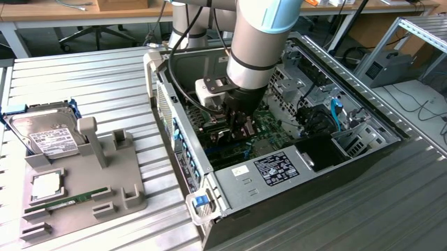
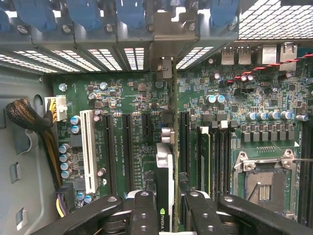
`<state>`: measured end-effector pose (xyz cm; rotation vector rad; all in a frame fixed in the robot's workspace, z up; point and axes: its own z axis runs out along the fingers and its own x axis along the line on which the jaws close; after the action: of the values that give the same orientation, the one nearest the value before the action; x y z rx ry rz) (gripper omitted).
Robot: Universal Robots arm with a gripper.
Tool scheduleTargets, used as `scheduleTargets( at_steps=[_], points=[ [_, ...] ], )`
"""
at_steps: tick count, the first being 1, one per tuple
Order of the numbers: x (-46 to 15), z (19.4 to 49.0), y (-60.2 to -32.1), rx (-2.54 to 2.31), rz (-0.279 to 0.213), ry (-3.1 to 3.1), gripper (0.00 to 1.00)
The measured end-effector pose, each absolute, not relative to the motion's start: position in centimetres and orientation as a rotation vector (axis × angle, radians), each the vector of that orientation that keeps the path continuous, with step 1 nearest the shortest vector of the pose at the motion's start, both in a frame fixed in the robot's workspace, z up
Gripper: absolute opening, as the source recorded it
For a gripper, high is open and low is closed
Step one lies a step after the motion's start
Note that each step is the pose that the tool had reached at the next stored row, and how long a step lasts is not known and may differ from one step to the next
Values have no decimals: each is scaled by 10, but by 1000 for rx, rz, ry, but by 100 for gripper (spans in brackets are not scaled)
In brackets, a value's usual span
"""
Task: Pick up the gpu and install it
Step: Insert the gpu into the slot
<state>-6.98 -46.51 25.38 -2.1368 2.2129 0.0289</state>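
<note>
The gpu stands on edge between my fingers, seen edge-on with its black cooler and a maker's logo near the pads. Its silver end bracket reaches to the row of slot covers at the case's rear wall. My gripper is shut on the card, one black finger on each side. The card hangs just over the green motherboard, lined up between the black expansion slots. In the exterior view my gripper is low inside the open computer case.
A white slot, a memory stick and the bare processor socket flank the card. Braided cables run along the case wall. Outside, a grey tray holds a hard drive, a processor and a memory stick.
</note>
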Motion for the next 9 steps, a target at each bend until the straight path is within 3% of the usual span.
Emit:
scheduleTargets(
  at_steps=[9],
  points=[
    [-70,253,-465,-2136,26,2211,27]
  ],
)
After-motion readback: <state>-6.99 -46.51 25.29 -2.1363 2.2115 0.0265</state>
